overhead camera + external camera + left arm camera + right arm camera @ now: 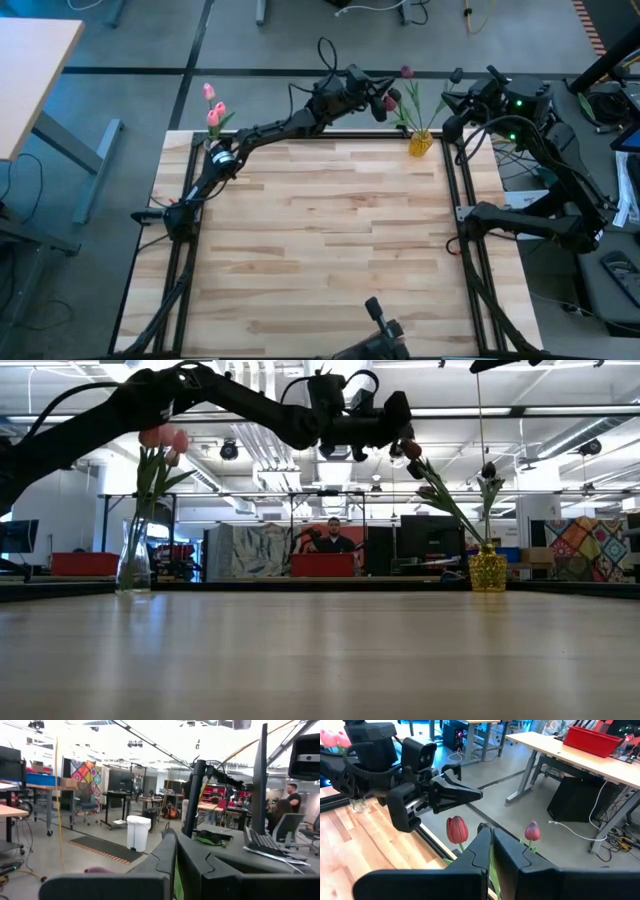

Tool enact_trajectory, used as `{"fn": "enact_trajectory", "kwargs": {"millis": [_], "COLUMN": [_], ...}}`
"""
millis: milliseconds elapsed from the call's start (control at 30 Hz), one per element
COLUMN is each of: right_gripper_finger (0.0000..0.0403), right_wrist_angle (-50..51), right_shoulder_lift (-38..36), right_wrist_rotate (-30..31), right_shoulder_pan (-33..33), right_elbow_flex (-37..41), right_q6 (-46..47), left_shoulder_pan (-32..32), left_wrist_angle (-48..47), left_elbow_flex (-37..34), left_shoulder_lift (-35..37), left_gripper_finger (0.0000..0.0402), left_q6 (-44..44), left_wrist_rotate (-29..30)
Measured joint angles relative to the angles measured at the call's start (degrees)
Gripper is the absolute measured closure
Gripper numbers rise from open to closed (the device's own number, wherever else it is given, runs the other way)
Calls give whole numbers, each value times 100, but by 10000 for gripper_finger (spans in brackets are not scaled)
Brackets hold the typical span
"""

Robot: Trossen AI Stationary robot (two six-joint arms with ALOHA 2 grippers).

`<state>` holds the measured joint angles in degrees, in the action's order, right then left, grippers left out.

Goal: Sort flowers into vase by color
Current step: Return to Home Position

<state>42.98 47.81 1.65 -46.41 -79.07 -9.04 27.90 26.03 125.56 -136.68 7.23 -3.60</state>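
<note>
Far-left corner of table: transparent vase, upright, at the far edge. It holds the pink flowers. 3 pink heads show from above, stems down in the vase, leaves spread.

Left arm: runs from its base on the table's left side up to the far edge, then along it toward the right. In the low view it spans the top, passing in front of the pink heads.

Left gripper: in the air at the far edge, just left of the yellow vase and near a maroon head. In the right wrist view its fingers lie together in a point with nothing visible between them. The left wrist view shows a thin green sliver in the slit, probably a stem farther off, though that is not certain.

Background, low view centre: 1 person seated behind a red object.

Far edge, right of centre: yellow vase, upright, holding the maroon flowers. 2 dark heads are clear in the right wrist view, and the stems lean outward.

Right gripper: off the table's far-right corner, just right of the yellow vase, arm folded back. Its fingers are drawn together to a narrow slit, clamped on nothing I can see.
</note>
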Motion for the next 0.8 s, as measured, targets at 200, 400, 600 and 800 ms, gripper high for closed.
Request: {"fn": "enact_trajectory", "kwargs": {"millis": [200,400,600,800], "right_gripper_finger": [390,390,390,390], "right_wrist_angle": [2,5,52,128], "right_shoulder_lift": [0,2,0,-3], "right_wrist_rotate": [0,0,-2,-2], "right_shoulder_pan": [0,-1,0,0], "right_elbow_flex": [0,0,0,0], "right_q6": [4,-59,2,2], "left_shoulder_pan": [-81,-139,-220,-201], "left_wrist_angle": [-48,15,-20,106], "left_elbow_flex": [-13,176,706,896], "left_shoulder_lift": [2,-275,-602,-772], "left_gripper_finger": [401,402,402,402], "left_q6": [-51,-51,55,39], "left_wrist_rotate": [10,-34,-45,-14]}}
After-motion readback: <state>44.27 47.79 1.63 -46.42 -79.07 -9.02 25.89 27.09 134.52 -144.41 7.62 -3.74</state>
